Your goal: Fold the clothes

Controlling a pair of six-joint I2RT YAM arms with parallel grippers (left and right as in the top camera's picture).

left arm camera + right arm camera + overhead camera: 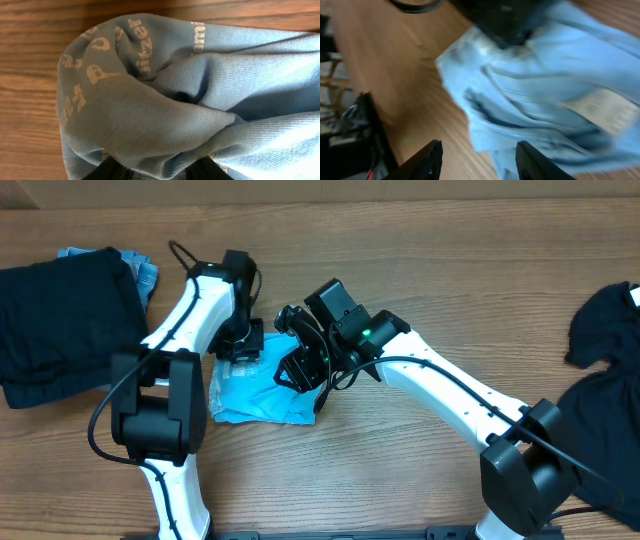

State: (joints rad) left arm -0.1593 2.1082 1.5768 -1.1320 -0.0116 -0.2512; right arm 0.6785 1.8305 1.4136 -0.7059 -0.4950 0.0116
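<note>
The light blue T-shirt lies bunched on the table's middle, its pale lettering showing on a fold. My left gripper presses down at its far edge. In the left wrist view the cloth gathers between the two dark fingers, and the gripper is partly open. My right gripper hovers over the shirt's right part. Its fingers stand apart, open, with the shirt's edge below them and nothing pinched. The right wrist view is blurred.
A pile of black garments lies at the far left with a faded blue piece under it. More black cloth spreads at the right edge. Bare wood table runs along the front.
</note>
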